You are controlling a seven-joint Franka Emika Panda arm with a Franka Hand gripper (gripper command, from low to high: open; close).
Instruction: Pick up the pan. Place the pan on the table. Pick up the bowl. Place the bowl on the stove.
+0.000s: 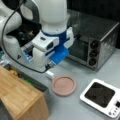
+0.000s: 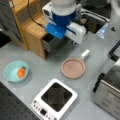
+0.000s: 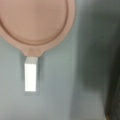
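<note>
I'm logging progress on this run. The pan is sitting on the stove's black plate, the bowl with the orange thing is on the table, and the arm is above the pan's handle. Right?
Not quite. The pan lies on the grey table, beside the stove, whose black plate is bare, as both front views show. The bowl is on the table, and the arm is above the pan's handle. The gripper is visible in both front views.

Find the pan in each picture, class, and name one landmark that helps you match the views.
Front view: the pan lies bottom centre, left of the stove.
Front view: it lies centre, above the stove.
Wrist view: it fills the top left.
Shared landmark: its white handle.
</note>
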